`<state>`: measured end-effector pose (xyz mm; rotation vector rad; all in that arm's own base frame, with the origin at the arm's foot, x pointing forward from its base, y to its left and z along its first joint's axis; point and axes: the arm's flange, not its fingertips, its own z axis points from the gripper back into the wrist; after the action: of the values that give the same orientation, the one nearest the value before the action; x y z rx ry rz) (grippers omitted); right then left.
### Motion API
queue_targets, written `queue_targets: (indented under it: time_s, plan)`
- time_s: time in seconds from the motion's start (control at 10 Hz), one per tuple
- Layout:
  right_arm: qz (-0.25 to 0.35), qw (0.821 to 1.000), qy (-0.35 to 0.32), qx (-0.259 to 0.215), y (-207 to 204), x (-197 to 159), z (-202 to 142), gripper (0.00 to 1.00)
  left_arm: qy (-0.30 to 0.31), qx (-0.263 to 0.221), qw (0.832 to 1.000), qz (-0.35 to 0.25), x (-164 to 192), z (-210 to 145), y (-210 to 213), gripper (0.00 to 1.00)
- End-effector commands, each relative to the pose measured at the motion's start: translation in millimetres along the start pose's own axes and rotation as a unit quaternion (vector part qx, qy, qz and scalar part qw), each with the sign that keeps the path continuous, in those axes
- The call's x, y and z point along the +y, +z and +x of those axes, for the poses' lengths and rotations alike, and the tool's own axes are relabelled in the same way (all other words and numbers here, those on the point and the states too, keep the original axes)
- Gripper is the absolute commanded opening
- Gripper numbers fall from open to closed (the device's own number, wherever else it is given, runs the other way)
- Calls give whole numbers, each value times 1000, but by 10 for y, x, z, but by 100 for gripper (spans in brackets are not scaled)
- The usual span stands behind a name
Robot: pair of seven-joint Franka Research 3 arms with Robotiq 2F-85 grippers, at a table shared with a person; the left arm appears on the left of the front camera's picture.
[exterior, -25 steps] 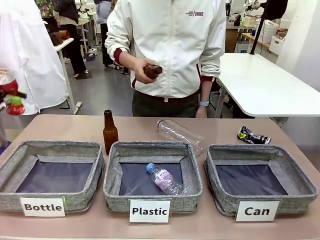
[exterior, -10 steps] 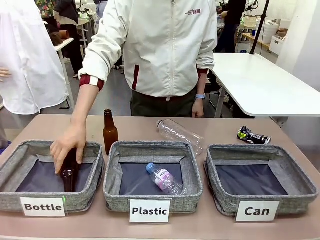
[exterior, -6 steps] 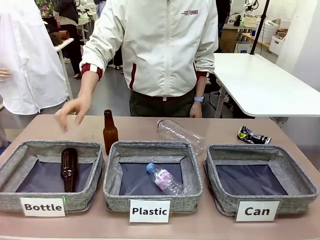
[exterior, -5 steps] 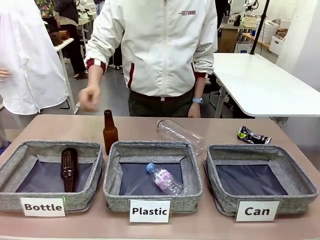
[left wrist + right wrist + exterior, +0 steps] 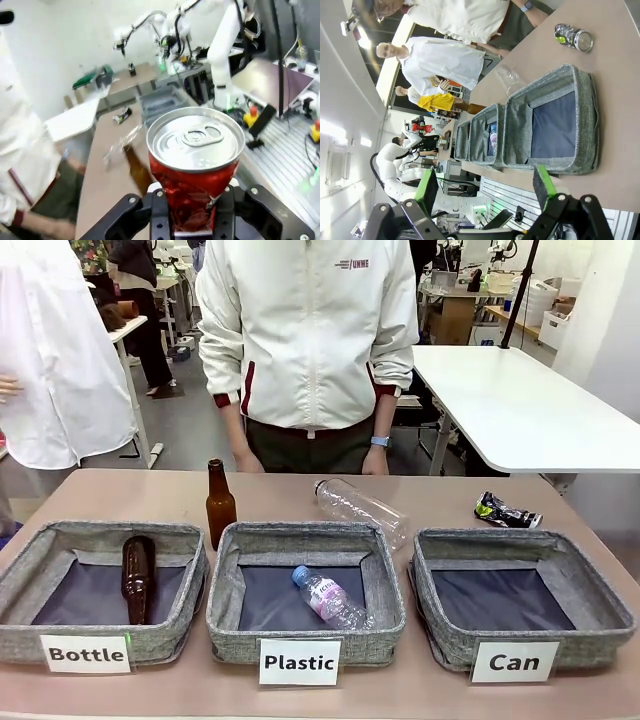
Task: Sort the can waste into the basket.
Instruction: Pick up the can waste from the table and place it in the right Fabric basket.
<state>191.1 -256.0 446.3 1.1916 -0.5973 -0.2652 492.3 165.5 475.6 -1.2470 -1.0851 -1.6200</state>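
Left gripper [image 5: 192, 212]: fingers clamped on the red can [image 5: 195, 150], which stands upright with its silver end toward the camera. The lower body appears crushed, though the fingers hide part of it.

Right gripper [image 5: 486, 192]: green pads spread wide, on the near side of the "Can" basket [image 5: 428, 570].

Black can [image 5: 506, 511]: lying on the table [image 5: 440, 495] just behind that basket, apart from it.
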Motion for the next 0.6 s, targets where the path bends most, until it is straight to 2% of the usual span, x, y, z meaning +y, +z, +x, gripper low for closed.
queue_targets:
  time_s: [0.0, 0.2, 0.4, 0.5]
  plan:
    - [9, 1000, 14, -8, 15, 19, 24, 100, 20, -35, 995, 90, -291, 158, -782, 0]
    - [9, 1000, 14, -8, 15, 19, 24, 100, 21, -2, 985, 172, -356, 112, -1507, 0]
    - [9, 1000, 14, -8, 15, 19, 24, 100, 44, 33, 983, 174, -238, 141, -2111, 0]
    - [9, 1000, 14, -8, 15, 19, 24, 100, 50, 41, 987, 150, -145, 198, -2408, 0]
